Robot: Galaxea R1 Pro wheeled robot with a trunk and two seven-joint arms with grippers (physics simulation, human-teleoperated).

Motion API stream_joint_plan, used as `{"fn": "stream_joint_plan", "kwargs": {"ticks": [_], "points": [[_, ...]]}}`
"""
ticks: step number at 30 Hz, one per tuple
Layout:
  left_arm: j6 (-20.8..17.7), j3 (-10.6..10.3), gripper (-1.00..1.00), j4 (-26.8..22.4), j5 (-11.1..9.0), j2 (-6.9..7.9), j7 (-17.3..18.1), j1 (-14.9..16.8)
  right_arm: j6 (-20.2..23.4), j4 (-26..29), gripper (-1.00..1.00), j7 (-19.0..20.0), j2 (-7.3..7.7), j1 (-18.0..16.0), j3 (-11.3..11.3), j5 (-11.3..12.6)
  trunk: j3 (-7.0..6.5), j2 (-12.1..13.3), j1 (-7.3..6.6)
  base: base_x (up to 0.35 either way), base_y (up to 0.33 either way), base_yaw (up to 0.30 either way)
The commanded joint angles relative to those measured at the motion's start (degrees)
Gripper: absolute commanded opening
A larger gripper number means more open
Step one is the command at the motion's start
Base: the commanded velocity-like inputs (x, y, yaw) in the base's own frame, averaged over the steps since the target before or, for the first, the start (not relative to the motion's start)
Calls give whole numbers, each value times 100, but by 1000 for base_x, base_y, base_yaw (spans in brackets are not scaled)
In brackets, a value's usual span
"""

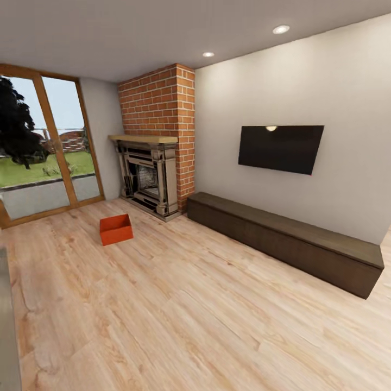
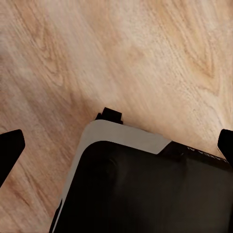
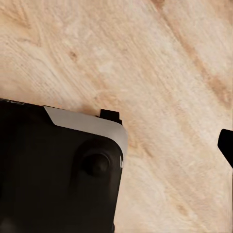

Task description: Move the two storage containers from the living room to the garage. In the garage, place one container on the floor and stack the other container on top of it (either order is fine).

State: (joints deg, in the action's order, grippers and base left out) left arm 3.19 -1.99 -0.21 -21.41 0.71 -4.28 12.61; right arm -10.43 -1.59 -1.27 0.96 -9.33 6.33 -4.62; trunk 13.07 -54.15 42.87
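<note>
Sitting on the light wood plank floor [image 1: 217, 304]: one storage container [image 1: 115, 228], left of centre in the head view, open top facing up.
Container look: orange-red, rectangular, plain flat walls, the inside shaded darker than the outer faces; it stands upright and turned slightly, one corner toward the camera.
Container surroundings: apart from the stone fireplace [image 1: 147, 179], which stands behind it and to its right; the glass doors [image 1: 46, 146] with wooden frames fill the left edge of the head view behind it.
Room: a red brick column [image 1: 163, 100] rises above the fireplace at upper centre; a black wall TV [image 1: 280, 148] hangs on the white wall at right; a long dark low cabinet [image 1: 288, 239] runs under it toward the lower right.
Left gripper [image 2: 116, 145]: in the left wrist view its dark fingertips [image 2: 10, 148] sit at opposite frame edges, spread wide, nothing between them but the robot's dark base [image 2: 145, 189] and planks.
Right gripper: in the right wrist view one dark fingertip [image 3: 226, 144] shows at the right edge; how far it is spread cannot be told.
</note>
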Motion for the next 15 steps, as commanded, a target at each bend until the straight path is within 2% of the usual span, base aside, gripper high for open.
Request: {"fn": "stream_joint_plan", "kwargs": {"ticks": [1,15], "points": [[15,-22,100,3,-30,-1,-12,4,-29,-17,100,-13,1,-8,17,-48,7,-5,4,324,0,268],[15,-22,100,3,-31,-1,-12,4,-29,-17,100,-13,1,-8,17,-48,7,-5,4,324,0,268]]}}
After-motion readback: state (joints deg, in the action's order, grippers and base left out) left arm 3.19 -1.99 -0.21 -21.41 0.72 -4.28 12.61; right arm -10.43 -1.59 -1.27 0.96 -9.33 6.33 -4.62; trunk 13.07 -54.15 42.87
